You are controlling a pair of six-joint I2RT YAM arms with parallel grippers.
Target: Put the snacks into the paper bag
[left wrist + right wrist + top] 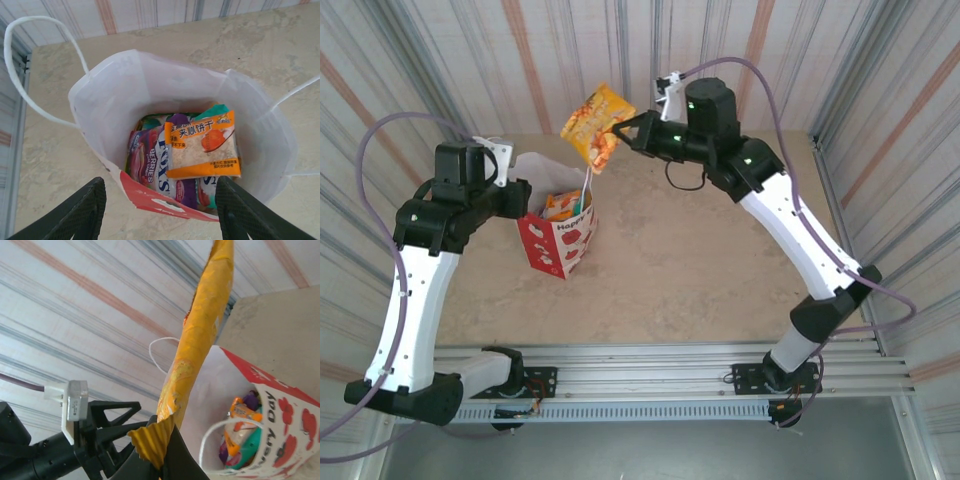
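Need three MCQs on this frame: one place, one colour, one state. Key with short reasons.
1. Relative to the paper bag, the orange-yellow packet is:
A) inside it
B) lying beside it
C) held in the air over it

2. The bag's lower band is:
A) red
B) blue
C) green

3. The right gripper is:
A) open and empty
B) shut on the packet
C) shut on the bag

Key:
1. C, the packet hangs over the bag's open mouth.
2. A, red shows across the bag's front.
3. B, the fingers pinch the packet's crimped end.
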